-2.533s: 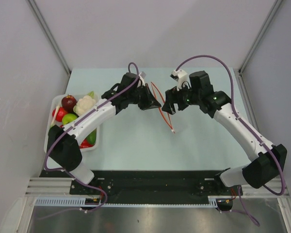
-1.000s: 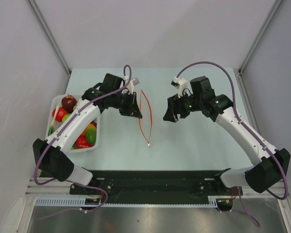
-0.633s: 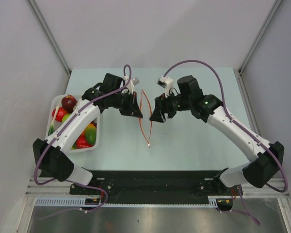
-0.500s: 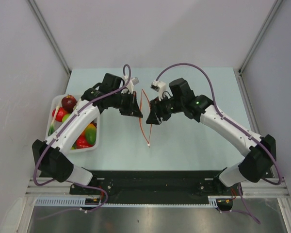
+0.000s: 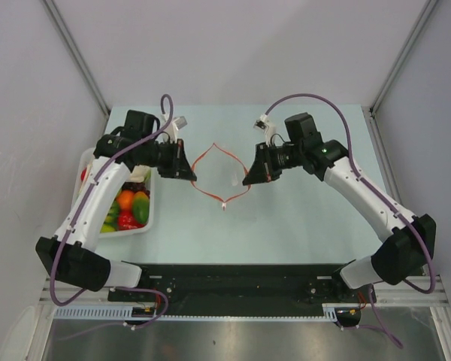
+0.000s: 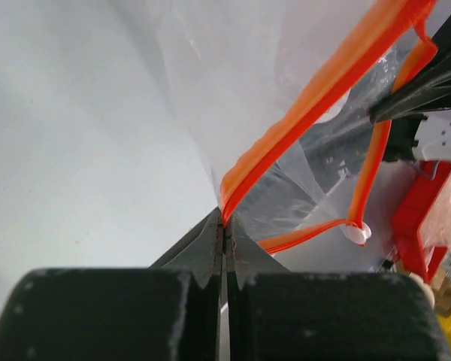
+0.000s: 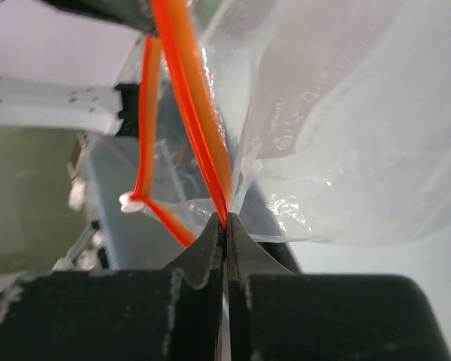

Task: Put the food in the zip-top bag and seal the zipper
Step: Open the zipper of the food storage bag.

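The zip-top bag (image 5: 222,174) hangs clear of the table between both arms, its mouth spread into a diamond. The orange zipper (image 5: 204,155) outlines that mouth, with a white slider (image 5: 223,204) at its near corner. My left gripper (image 5: 191,176) is shut on the left lip of the zipper (image 6: 323,90), pinching it at the fingertips. My right gripper (image 5: 247,180) is shut on the right lip of the zipper (image 7: 196,98). The food (image 5: 131,204), orange, green and red pieces, lies in the white tray (image 5: 148,226) at the left, partly hidden under my left arm.
The tray stands by the table's left edge, close to the left wall. The bag's clear film (image 7: 346,135) drapes away below the mouth. Grey walls close the table in on three sides.
My right gripper came in from the right and shut on the zipper's right lip. Both arms then drew apart, my left arm swinging left, and the mouth went from a narrow slit to a wide diamond.
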Tool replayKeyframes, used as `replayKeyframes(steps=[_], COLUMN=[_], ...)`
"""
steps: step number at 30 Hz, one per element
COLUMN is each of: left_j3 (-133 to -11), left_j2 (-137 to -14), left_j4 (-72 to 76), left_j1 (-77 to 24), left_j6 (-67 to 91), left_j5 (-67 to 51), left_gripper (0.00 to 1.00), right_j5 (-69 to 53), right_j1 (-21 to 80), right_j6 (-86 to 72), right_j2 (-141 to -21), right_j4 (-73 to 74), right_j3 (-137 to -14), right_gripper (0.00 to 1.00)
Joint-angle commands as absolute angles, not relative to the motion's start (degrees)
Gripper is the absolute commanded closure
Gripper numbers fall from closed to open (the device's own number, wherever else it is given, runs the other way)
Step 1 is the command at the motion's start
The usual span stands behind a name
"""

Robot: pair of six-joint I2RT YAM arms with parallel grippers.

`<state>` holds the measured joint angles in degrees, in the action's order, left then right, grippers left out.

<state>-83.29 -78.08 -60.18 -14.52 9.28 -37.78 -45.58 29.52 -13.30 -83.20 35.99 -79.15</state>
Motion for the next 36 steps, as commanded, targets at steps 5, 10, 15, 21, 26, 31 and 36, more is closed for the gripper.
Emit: replayKeyframes(steps=[5,10,15,21,26,31,36], left_j3=[-86.7,-87.8,-83.4,-80.0,-80.5,-85.6,-86.4], left_j2=[-76.3,-79.1,-81.3,-80.2,-74.7,-72.1,-71.5], left_j4=[-72.4,-70.0,-62.6,-52.1,-47.0,-51.4,-55.8], left_j1=[-14.9,-14.9,-15.2,-15.1,-14.1,-6.3,5.1], left_j6=[2.0,3.7,6.2,6.9,5.3,-2.3,-9.8], left_j5=[-38.1,-38.1,-37.1,-35.9,-30.2,-27.9,-27.6], left_gripper=[1.0,0.97,0.95,0.72,0.23,0.0,0.0], right_j5=[-58.5,-52.9,-45.0,-41.6,-40.2,-38.7,-37.7], right_j1=[27.3,23.1,23.2,27.0,28.0,28.0,28.1], right_j6=[-18.5,-10.3,-7.5,-9.4,-10.5,-12.4,-13.4], right_j2=[-83.0,-84.6,-82.8,-84.3,-85.7,-85.9,-85.9], right_j4=[38.7,45.7,44.1,39.3,37.7,35.7,34.6], right_j3=[-72.9,-72.6,-72.9,-74.8,-74.8,-74.8,-74.3], right_gripper=[1.0,1.0,1.0,1.0,1.0,1.0,1.0])
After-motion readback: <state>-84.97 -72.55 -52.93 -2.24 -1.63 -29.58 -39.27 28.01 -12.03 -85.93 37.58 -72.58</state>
